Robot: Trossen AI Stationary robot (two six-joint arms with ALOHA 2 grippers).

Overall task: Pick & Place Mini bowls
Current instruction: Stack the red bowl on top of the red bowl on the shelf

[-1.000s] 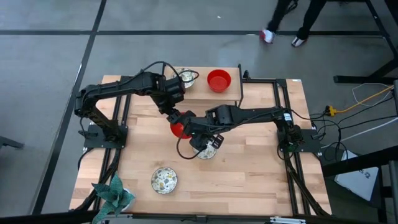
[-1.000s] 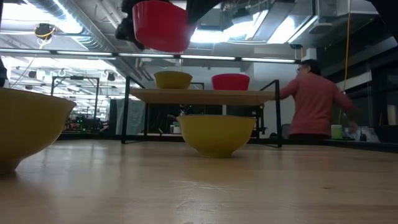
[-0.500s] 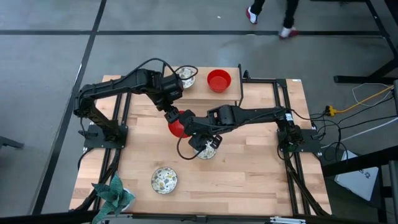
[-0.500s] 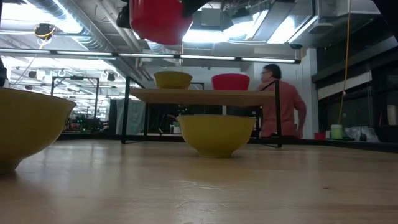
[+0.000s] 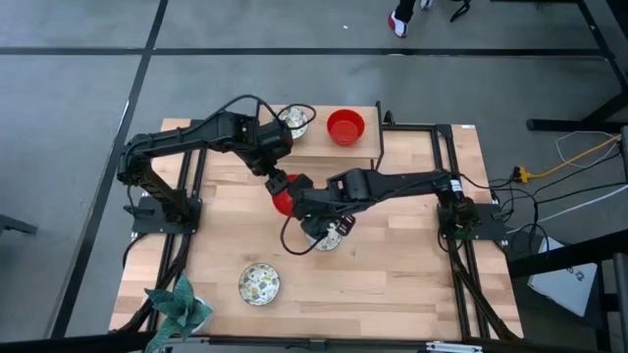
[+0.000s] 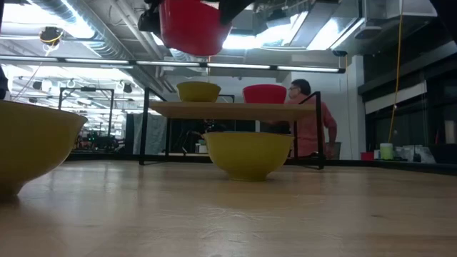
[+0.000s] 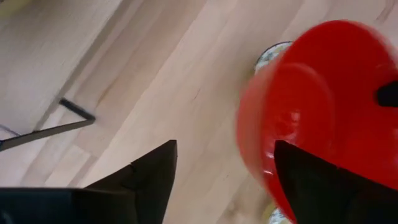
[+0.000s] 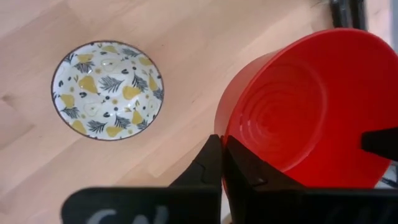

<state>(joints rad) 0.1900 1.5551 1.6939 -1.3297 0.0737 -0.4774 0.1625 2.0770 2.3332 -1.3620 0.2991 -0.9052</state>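
A glossy red mini bowl (image 5: 284, 201) hangs above the table's middle, with my right gripper (image 8: 222, 142) shut on its rim. My left gripper (image 7: 227, 155) is open right beside that bowl (image 7: 323, 99), on its far-left side. A patterned bowl (image 8: 107, 90) rests on its base on the table under my right arm. Another patterned bowl (image 5: 260, 282) sits near the front. At the far edge stand a third patterned bowl (image 5: 292, 120) and a second red bowl (image 5: 345, 126). My right gripper pinches the red bowl's rim (image 8: 219, 129) on the side nearest the wrist, its fingers slanting down. The bowl is lifted clear of the table (image 6: 189, 28), tilted, its mouth toward the wrist camera. My left gripper: one finger (image 7: 311, 180) lies over the bowl's inner wall in the picture; whether it touches, I cannot tell.
A teal leafy object (image 5: 182, 304) lies at the near left corner. Black frame rails (image 5: 446, 186) run along both sides of the wooden table. A person (image 6: 308, 121) is in the room beyond the far edge. Bare wood lies at the front right.
My left gripper has risen a little and tipped beside the red bowl. The bowl stays lifted clear in my right gripper and has swayed slightly. The person behind the table has moved a short way to the left.
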